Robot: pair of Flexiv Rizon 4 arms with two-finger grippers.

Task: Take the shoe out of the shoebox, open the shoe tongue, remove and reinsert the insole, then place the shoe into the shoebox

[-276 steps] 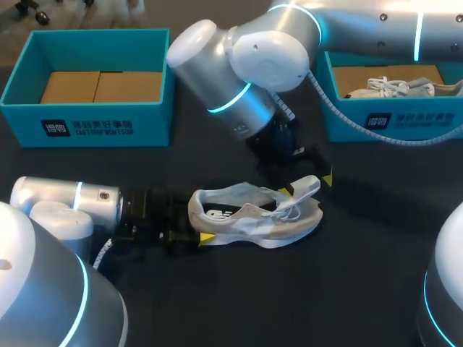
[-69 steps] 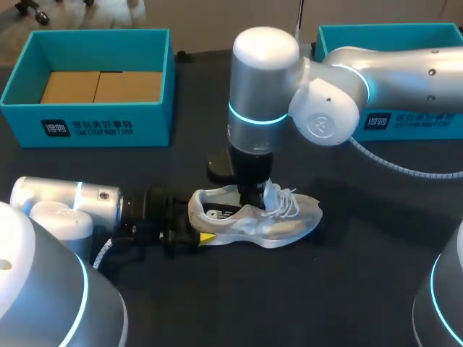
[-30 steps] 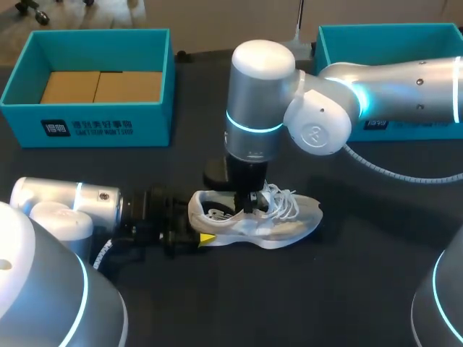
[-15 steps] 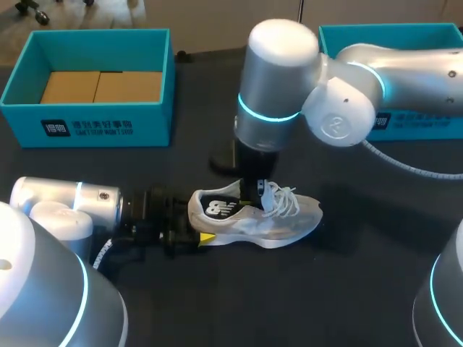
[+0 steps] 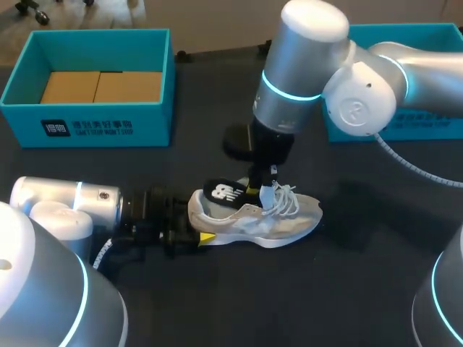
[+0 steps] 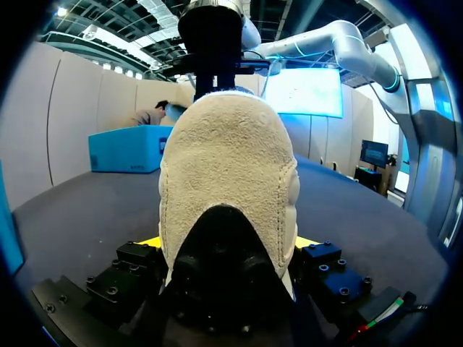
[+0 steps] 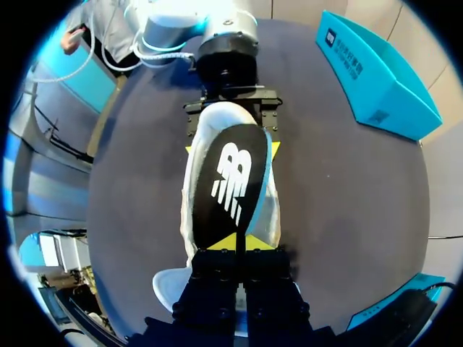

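A white shoe lies on its sole on the dark table, toe to the right. My left gripper has the heel between its two widely spread fingers, one on each side. My right gripper hangs just above the shoe's opening by the laces, shut on one edge of the black insole with its white logo. In the right wrist view the insole stretches ahead of the right gripper over the shoe, tilted up out of it, toward the left gripper.
An open blue shoebox with brown card inside stands at the back left. A second blue box stands at the back right, mostly hidden behind my right arm. Bare dark table lies in front of and to the right of the shoe.
My right gripper has shifted, drawing the black insole up out of the shoe's opening. The shoe and my left gripper have stayed still.
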